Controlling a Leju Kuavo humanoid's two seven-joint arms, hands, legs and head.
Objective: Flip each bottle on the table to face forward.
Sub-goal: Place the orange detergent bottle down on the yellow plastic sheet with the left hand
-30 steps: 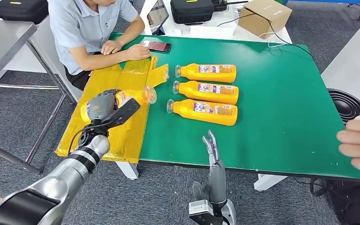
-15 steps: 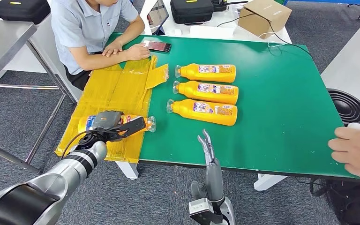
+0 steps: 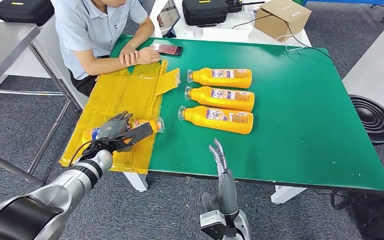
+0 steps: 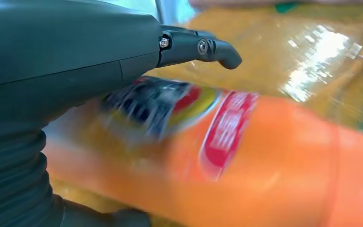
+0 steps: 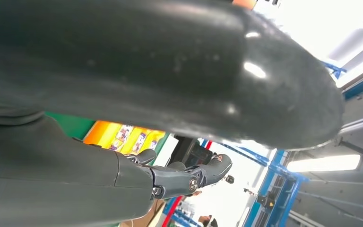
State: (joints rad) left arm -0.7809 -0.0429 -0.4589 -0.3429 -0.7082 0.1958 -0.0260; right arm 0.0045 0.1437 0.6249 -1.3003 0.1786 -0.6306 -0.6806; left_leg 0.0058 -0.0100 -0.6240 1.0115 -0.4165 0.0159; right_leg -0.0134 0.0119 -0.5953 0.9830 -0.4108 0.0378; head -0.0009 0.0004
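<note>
We see the green table [image 3: 305, 125] with a yellow sheet [image 3: 125, 95] at its left. Three bottles [image 3: 219, 97] lie in a row mid-table. Our left hand [image 3: 116, 129] releases a fourth bottle [image 3: 147, 125] on the sheet; our right hand [image 3: 219, 155] is open, holding nothing, at the near edge.

Grey carpet floor [image 3: 25, 115] all around. A green-topped table [image 3: 300, 125] fills the middle, with a white table [image 3: 240, 32] behind it at 12 o'clock, a grey metal table [image 3: 2, 45] off at 10 and a black round stool [image 3: 375, 117] at 3. Bright, even lighting.
</note>
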